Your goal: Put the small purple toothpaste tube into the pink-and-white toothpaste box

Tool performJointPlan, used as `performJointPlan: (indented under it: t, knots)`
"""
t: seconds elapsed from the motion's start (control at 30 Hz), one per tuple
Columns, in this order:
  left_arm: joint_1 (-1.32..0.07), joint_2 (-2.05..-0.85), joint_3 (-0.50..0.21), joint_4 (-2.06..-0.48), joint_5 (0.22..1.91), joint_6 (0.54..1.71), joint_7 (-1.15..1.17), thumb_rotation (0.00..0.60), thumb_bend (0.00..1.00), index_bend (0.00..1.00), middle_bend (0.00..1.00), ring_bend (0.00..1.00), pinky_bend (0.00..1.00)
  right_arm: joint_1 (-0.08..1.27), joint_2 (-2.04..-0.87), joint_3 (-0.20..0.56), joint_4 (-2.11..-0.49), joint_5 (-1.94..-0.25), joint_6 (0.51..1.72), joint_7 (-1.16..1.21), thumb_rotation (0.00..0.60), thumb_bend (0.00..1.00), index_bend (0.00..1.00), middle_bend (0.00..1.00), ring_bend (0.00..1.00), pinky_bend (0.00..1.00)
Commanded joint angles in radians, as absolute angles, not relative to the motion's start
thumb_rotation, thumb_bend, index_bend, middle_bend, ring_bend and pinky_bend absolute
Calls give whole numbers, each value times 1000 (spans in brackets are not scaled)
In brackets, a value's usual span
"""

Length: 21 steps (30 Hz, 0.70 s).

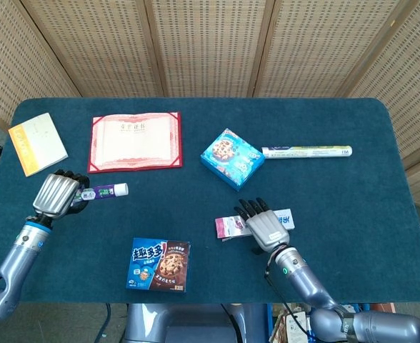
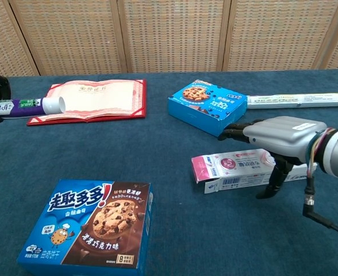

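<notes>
Blue tabletop (image 1: 381,143): right hand (image 1: 261,227), fingers spread, hides pink-and-white box (image 1: 229,227) middle; left hand (image 1: 56,194) grips purple tube (image 1: 104,191).

Glossy cardboard toothpaste box (image 2: 238,167); matt blue cloth table (image 1: 381,157); silvery metal right hand (image 2: 284,133).

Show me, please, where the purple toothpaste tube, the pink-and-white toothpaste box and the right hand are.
purple toothpaste tube (image 1: 104,191), head view, on its purple body beside the white cap.
pink-and-white toothpaste box (image 2: 229,164), chest view, on its top face near the open end.
right hand (image 1: 262,226), head view, on the hand's silver back.
</notes>
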<state>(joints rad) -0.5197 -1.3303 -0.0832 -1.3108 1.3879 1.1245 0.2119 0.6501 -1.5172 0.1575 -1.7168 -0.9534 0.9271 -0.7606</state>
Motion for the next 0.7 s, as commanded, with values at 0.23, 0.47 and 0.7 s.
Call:
performJointPlan:
  t: [0.23,0.47,0.7]
  knots:
    - [-518,-1335,-83,-1304,1386,1125,214,600,471,858,637,436,411,698,-1536,155,-1668,-886,939,-774,600,182,14,0,0,0]
    - [-515,-1334,-82,-1298,1388,1128,208,600,471,858,637,436,411,710,-1538,125,-1630,-844,948,-768,600,182,81,0,0,0]
    - [-515,-1332,-83,-1301,1391,1129,210,600,471,858,637,436,411,709,-1557,104,-1579,-866,960,-718,600,182,224,53,0,0]
